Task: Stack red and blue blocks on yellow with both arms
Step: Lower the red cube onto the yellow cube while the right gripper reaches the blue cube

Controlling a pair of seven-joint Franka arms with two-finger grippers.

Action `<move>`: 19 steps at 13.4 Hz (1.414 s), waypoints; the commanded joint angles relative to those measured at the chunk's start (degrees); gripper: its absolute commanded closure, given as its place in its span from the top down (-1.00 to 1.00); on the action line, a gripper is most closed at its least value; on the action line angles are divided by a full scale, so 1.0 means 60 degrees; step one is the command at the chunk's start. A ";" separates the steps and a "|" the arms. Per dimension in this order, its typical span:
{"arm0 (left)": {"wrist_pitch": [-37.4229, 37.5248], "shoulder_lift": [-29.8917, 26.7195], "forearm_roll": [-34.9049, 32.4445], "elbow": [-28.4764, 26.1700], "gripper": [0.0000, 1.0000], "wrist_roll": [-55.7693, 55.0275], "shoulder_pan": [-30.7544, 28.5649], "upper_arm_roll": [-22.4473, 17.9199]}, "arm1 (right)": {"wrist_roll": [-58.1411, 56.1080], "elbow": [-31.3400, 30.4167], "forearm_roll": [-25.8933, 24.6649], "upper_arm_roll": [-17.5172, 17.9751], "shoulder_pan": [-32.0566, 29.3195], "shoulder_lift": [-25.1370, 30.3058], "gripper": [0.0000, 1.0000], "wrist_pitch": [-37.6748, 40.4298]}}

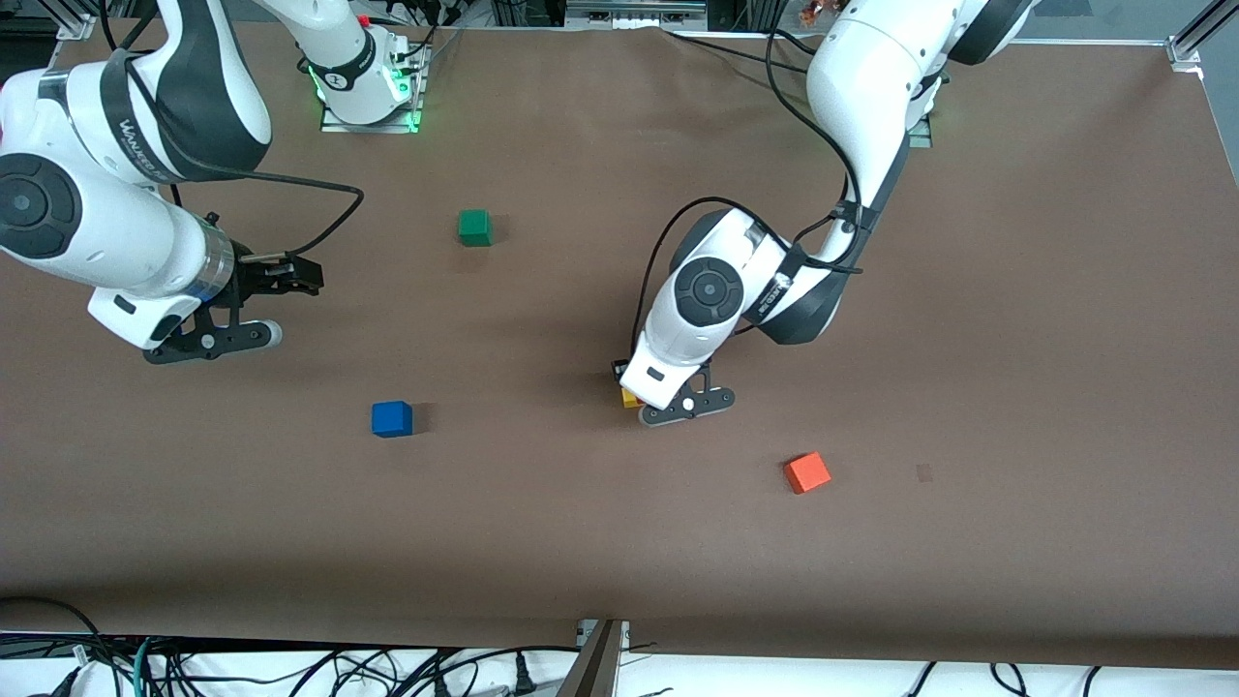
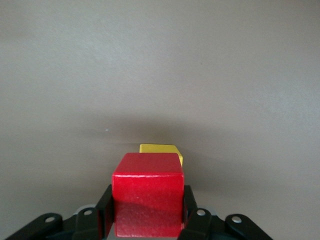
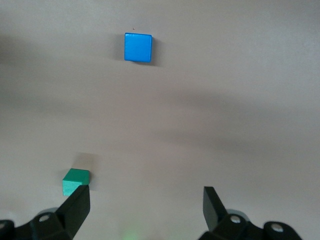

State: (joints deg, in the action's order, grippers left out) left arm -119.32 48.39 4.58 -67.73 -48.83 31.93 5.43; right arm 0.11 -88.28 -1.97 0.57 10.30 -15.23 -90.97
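Observation:
My left gripper point(image 1: 625, 376) is shut on the red block point(image 2: 147, 195), one black finger point(image 2: 105, 207) on each side of it. Right under the block lies the yellow cube point(image 2: 161, 150); only a corner of it point(image 1: 631, 397) shows in the front view, under the left wrist. Whether red rests on yellow I cannot tell. The blue block point(image 1: 392, 418) lies alone toward the right arm's end and also shows in the right wrist view point(image 3: 138, 47). My right gripper point(image 1: 290, 275) hangs open and holds nothing point(image 3: 145, 200), over the table to one side of the blue block and the green cube.
A green cube point(image 1: 474, 227) sits farther from the front camera than the blue block and shows beside one right finger point(image 3: 76, 181). An orange cube point(image 1: 806, 472) lies nearer the front camera, toward the left arm's end. Brown table point(image 1: 1016, 339) all round.

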 commanded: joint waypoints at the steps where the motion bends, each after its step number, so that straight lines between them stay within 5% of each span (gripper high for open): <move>1: 0.0155 0.0328 0.0042 0.0565 -1.00 -0.0357 0.0332 -0.0202 | -0.0003 0.0037 0.0370 0.0023 -0.0047 -0.0475 1.00 -0.0697; 12: 0.0126 0.0797 -0.0192 0.0741 -0.95 -0.0300 0.0801 -0.0612 | 0.0158 0.0679 0.0870 0.0008 -0.0003 -0.4125 1.00 -0.4772; 13: 0.0126 0.0797 -0.0192 0.0800 -0.14 -0.0314 0.0786 -0.0612 | 0.0187 0.0680 0.0885 0.0008 -0.0017 -0.4213 1.00 -0.4876; 14: 0.0126 0.0797 -0.0192 0.0829 0.99 -0.0314 0.0786 -0.0655 | 0.0187 0.0665 0.0929 0.0008 -0.0090 -0.4301 1.00 -0.4964; 19: 0.0432 0.0491 -0.0192 0.1005 1.00 -0.0285 0.0625 -0.0817 | 0.0202 0.0300 0.1178 0.0023 -0.0091 -0.4624 0.89 -0.5681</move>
State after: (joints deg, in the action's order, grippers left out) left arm -119.02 52.04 4.44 -63.19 -50.07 35.92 1.03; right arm 0.79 -86.11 3.97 0.47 9.91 -42.33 -123.56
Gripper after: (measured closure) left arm 0.013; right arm 0.026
